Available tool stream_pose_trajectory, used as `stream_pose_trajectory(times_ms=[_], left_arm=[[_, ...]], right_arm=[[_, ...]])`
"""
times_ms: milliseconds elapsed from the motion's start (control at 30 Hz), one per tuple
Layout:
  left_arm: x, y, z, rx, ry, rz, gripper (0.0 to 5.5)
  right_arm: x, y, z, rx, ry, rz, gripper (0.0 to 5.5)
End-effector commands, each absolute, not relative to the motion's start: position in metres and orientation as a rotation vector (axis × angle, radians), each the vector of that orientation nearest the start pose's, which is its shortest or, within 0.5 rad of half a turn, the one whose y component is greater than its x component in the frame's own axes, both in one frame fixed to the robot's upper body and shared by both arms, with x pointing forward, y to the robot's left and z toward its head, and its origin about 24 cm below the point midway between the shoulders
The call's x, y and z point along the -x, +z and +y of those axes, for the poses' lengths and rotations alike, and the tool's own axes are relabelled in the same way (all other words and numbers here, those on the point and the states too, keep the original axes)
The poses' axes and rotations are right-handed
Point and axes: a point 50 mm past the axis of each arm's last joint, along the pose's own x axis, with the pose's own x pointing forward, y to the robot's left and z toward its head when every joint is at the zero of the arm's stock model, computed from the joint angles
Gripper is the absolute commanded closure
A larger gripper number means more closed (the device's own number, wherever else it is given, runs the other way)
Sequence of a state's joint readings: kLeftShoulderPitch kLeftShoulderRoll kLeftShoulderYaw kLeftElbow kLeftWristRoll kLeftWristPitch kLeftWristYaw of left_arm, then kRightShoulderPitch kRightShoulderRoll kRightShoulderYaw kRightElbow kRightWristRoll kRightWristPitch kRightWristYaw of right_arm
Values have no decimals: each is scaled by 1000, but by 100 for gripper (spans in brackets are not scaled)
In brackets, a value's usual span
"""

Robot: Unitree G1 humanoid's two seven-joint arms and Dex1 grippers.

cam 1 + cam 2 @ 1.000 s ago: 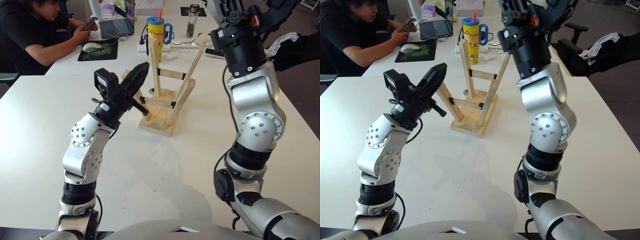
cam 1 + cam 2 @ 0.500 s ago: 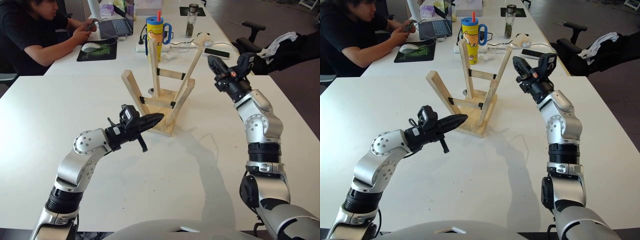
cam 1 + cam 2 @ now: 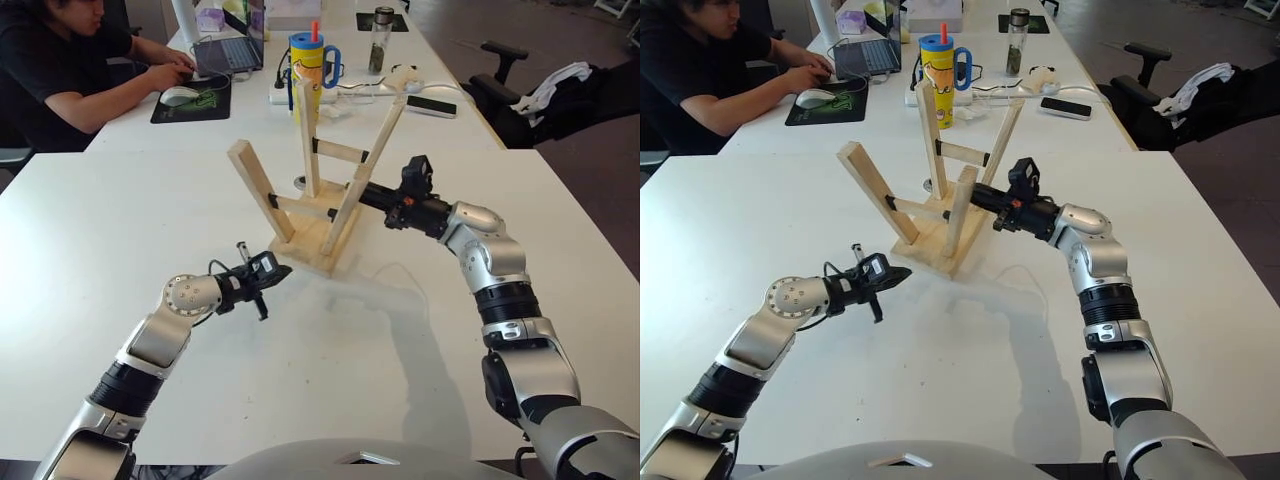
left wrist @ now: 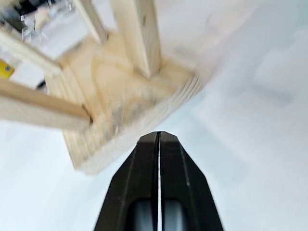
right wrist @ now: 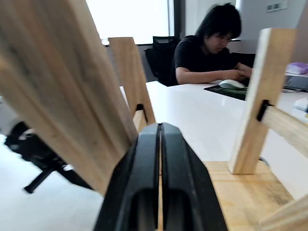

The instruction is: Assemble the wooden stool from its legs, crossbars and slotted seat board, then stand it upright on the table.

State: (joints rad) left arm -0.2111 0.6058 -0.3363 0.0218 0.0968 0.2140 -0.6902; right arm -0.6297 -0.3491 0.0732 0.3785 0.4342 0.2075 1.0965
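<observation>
On the white table (image 3: pixel 430 370), seen from the head, the stool (image 3: pixel 318 195) sits upside down. Its seat board (image 3: pixel 312 243) lies flat on the top, its legs (image 3: pixel 258 190) poke up, and the crossbars (image 3: pixel 340 152) run between them. It looks built, but it is not yet turned over. My left gripper (image 3: pixel 276 271) lies low, close to the near corner of the seat board, and I cannot tell if it touches. My right gripper (image 3: pixel 362 192) pokes in from the right side, up against the nearest leg (image 3: pixel 345 222).

From the left wrist, the two fingers (image 4: pixel 139 183) are pressed tight together with nothing between them. The tip points right at the board's edge, just beside it. If I push forward like this, I think the stool will only slide away across the smooth table.

From the right wrist, those fingers (image 5: pixel 142 183) are pressed together too, holding nothing. The nearest leg stands close beside them, and the board lies below and beyond. With closed fingers I cannot grab a leg — I can only shove it. A hard shove up high could tip the stool onto its side. It could also pull a leg loose from its slot — then I would have to build that part again.
</observation>
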Motion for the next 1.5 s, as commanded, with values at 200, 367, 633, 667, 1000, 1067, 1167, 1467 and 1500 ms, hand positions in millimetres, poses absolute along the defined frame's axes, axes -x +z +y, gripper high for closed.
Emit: stream_pose_trajectory(times_ms=[200,367,633,667,1000,1067,1167,1467,1500], left_arm=[[-265,20,224,-935,-808,620,550],[-267,20,226,-932,-798,615,550],[-284,26,190,-781,-788,462,550],[-284,25,189,-776,-787,458,550],[-280,20,175,-742,-803,455,550],[-279,20,174,-742,-803,457,550],[-260,22,195,-652,-479,394,550],[-243,26,201,-586,-283,316,550],[-243,26,201,-586,-281,316,550]], right_arm=[[-322,142,-80,12,1378,-79,549],[-320,142,-77,10,1384,-81,549],[-284,112,-19,-91,1306,-17,549],[-283,112,-17,-93,1299,-14,549],[-280,107,-8,-85,1163,32,549],[-281,107,-10,-82,1126,34,549],[-241,131,-53,-381,853,-56,549],[-230,195,-69,-539,728,-312,549],[-230,195,-69,-540,727,-308,549]])
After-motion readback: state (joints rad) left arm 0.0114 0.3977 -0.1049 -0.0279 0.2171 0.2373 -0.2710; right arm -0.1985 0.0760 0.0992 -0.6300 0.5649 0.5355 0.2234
